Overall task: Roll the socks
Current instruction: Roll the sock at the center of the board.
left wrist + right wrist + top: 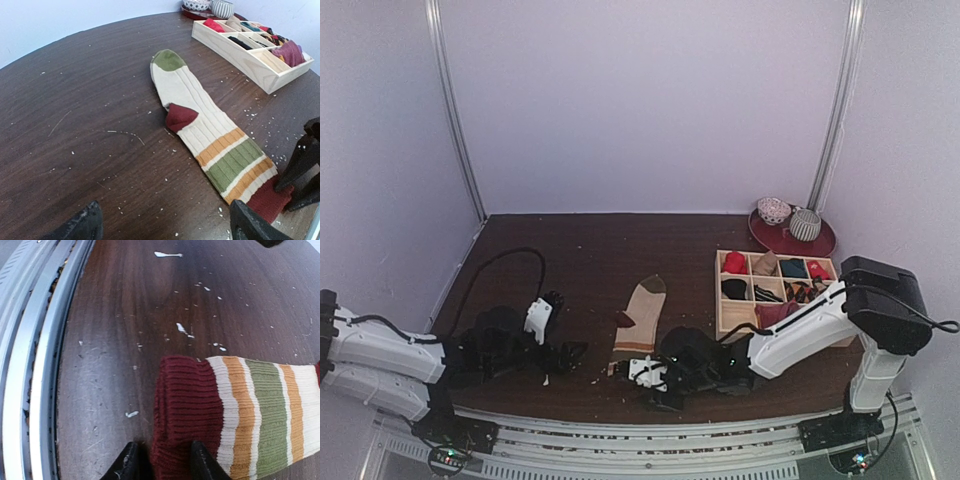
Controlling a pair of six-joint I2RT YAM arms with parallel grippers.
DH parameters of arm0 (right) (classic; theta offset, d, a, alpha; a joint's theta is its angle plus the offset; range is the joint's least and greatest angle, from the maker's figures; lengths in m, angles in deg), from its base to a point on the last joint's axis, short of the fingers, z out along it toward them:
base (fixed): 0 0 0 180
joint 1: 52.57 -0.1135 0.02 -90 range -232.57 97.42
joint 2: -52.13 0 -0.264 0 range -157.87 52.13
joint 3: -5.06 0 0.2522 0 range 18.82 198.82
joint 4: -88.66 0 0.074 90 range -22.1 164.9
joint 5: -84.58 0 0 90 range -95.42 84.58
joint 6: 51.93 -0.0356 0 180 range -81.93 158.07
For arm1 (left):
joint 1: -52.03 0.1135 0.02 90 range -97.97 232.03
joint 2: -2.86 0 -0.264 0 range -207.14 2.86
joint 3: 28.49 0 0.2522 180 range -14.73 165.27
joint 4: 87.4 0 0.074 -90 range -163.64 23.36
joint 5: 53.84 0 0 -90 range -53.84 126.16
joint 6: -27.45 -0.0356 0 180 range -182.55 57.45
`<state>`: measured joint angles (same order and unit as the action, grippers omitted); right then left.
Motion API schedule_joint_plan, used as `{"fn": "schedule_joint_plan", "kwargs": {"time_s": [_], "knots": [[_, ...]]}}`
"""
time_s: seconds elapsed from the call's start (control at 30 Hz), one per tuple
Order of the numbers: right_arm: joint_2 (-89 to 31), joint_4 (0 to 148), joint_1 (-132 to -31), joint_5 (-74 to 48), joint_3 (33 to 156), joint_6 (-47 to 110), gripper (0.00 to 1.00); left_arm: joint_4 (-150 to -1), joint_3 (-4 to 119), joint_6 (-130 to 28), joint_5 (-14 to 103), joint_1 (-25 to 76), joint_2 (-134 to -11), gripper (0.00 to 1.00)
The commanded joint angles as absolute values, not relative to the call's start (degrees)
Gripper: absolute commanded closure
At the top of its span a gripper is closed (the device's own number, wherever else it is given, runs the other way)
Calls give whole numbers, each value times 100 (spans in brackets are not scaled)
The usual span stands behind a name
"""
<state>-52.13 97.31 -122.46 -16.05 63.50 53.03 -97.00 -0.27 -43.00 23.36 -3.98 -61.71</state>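
We have rolled nothing yet — the sock (200, 115) lies flat on the bench (75, 125), its cuff (185, 405) between the right tool's (165, 460) parted fingers (202, 462). The left tool (165, 222), just beside the sock, gapes empty.
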Motion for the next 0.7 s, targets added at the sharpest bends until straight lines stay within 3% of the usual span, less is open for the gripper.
{"fn": "schedule_joint_plan", "kwargs": {"time_s": [0.0, 0.13, 0.23, 0.37, 0.67], "knots": [[-5463, 9915, -12265, -747, 6024, 4684, 75, -10809, -286, -4603, 3008, -378, -6248, 13], [-5417, 9761, -12182, -1085, 6127, 4092, 89, -11563, -534, -4906, 3568, -442, -6512, 6], [-5495, 9289, -11930, -2064, 6433, 3537, 96, -12433, -807, -5213, 3817, -620, -6840, 2], [-5671, 8725, -11575, -3491, 6793, 2695, 97, -12980, -753, -5610, 4021, -826, -7486, 2], [-5850, 8100, -10960, -4996, 6842, 1659, 96, -13243, -163, -6070, 4390, -1147, -8571, 2]]}}
